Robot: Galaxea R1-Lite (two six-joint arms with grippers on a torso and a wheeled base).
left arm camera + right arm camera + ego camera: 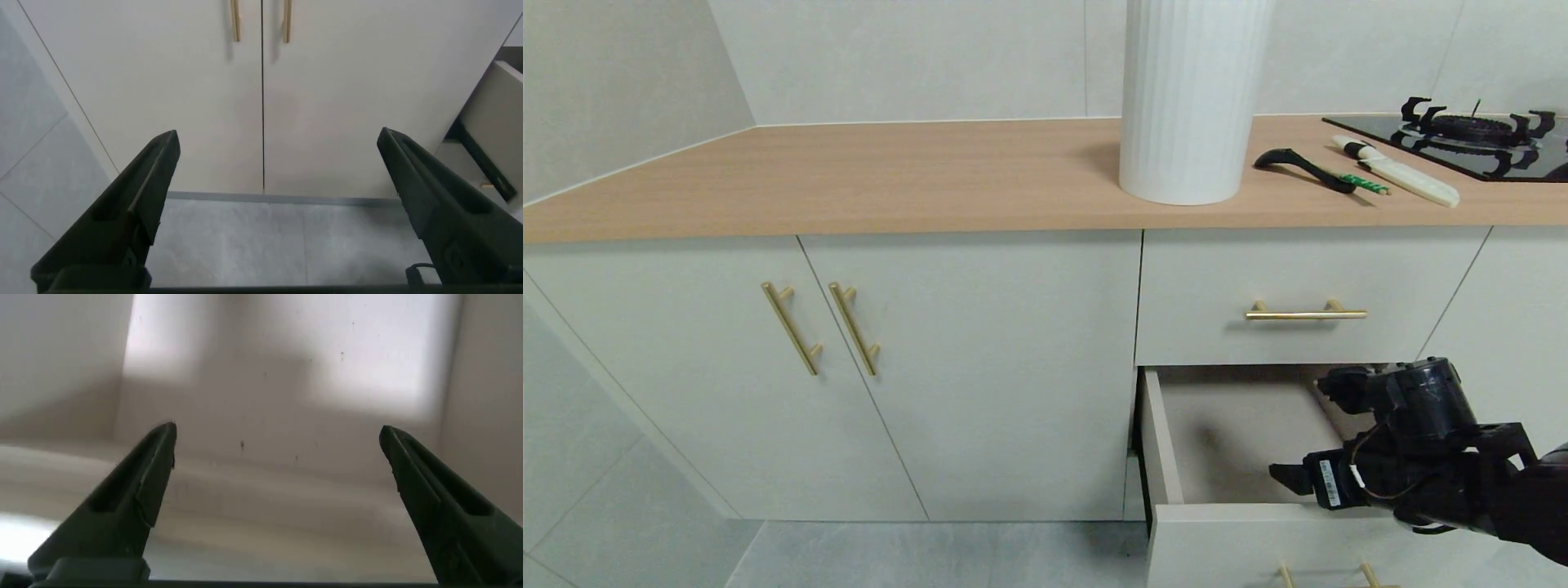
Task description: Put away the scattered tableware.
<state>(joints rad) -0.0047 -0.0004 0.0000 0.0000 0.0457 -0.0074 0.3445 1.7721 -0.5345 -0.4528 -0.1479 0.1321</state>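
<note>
The right pincer point(1311, 429) hangs just over the open drawer point(1164, 441), its fingers apart and holding nothing; its wrist view looks slantwise down onto the drawer's pale inside. The part of the drawer floor that can be seen bears no tableware, though the arm hides the near right corner.

The tableware lies well above and beyond this pincer, on the bench point(890, 175): a black-handled utensil point(1303, 167), a thin green-patterned piece point(1364, 183) too small to name, and a white knife point(1401, 175), close together and to the right of a ribbed white canister point(1188, 98), with the hob point(1478, 135) just past them. All three are well apart from both arms.

The left pincer point(278, 139) is also spread and empty, facing the closed cupboard doors point(261, 90) low down, with the drawer off to its side.

By my reading the task is at an early stage: the storage place stands ready, but no piece has gone in. What is left is the whole of the moving: each of the three pieces must be picked off the bench and laid in the drawer, and the drawer then pushed closed
</note>
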